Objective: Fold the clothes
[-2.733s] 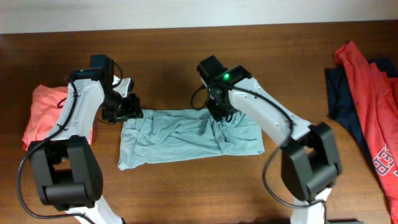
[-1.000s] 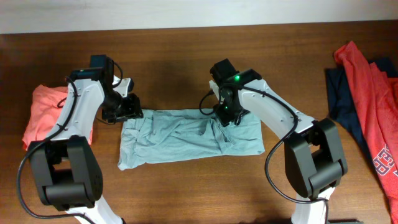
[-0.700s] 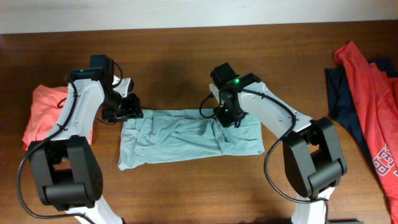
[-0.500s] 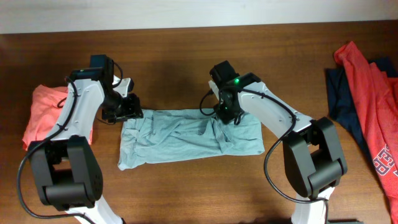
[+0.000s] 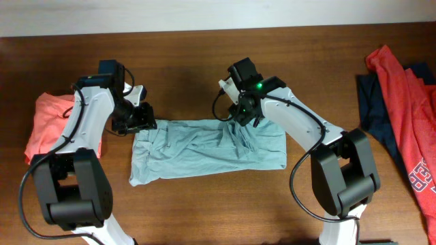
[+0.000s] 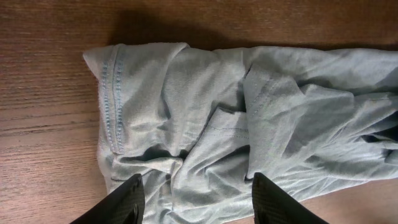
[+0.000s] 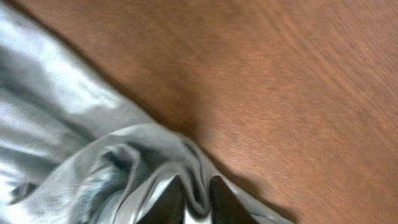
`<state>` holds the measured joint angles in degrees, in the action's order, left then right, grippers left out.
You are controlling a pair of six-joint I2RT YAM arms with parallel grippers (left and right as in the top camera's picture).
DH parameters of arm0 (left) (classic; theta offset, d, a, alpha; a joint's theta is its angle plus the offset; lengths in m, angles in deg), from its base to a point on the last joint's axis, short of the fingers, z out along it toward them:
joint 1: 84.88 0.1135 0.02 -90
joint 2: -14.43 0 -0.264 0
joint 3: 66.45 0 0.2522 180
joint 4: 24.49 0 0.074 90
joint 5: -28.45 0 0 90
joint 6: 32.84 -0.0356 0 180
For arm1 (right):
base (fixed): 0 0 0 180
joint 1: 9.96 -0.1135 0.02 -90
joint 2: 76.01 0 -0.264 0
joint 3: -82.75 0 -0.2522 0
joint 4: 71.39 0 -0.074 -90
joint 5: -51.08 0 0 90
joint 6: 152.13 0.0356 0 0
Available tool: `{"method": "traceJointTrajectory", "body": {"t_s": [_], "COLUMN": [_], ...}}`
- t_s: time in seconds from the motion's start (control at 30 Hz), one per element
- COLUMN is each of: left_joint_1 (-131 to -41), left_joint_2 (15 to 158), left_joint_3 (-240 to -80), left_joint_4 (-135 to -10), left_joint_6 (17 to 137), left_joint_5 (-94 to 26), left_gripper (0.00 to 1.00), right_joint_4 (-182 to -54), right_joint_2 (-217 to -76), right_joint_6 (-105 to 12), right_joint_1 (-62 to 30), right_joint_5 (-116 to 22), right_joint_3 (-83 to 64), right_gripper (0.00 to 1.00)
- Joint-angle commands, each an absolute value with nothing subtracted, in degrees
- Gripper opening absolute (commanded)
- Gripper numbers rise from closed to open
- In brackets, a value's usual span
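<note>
The pale grey-blue T-shirt [image 5: 197, 150] of the clothes lies crumpled lengthwise in the middle of the brown table [image 5: 184, 61]. My left gripper [image 5: 141, 118] hangs open over its far left corner. In the left wrist view the shirt [image 6: 249, 106] fills much of the frame, and the left gripper [image 6: 199, 205] holds nothing between its dark fingertips [image 6: 127, 202]. My right gripper [image 5: 240, 114] is at the shirt's far edge, near the middle. In the right wrist view the right gripper [image 7: 198, 200] is shut on a raised fold of the shirt [image 7: 93, 162].
A coral-orange shirt [image 5: 48, 122] lies bunched at the table's left edge, behind the left arm. At the far right a red shirt with white print [image 5: 409, 109] lies over a navy one [image 5: 373, 102]. Bare wood shows in front of and behind the grey-blue shirt.
My right gripper closed on a fold at the shirt's far edge and drew it slightly back, pulling the cloth with it. The left arm stayed still.
</note>
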<state>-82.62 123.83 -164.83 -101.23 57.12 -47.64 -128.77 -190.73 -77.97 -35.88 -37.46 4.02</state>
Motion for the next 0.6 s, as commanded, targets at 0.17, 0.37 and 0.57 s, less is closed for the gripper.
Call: {"method": "traceJointTrajectory", "body": {"t_s": [0.17, 0.37, 0.57], "left_joint_1": [-82.49, -82.49, -82.49], "left_joint_2": [124.01, 124.01, 124.01], "left_joint_3": [-164.45, -164.45, -164.45], "left_joint_4": [-101.29, -101.38, -101.34], "left_joint_6": [56.25, 56.25, 56.25], "left_joint_5": [-47.84, -47.84, -47.86], "left_gripper": [0.56, 0.55, 0.55], "right_joint_4": [-129.40, -132.11, -143.26], "right_joint_2": [-191.23, -189.57, -186.07], "right_joint_6": [-80.72, -74.18, -67.34], "right_joint_1": [-36.55, -36.60, -37.36], "right_joint_5": [-41.29, -30.18, -37.09], "right_joint_3": [5.24, 6.84, 7.91], "right_gripper": [0.47, 0.52, 0.55]}}
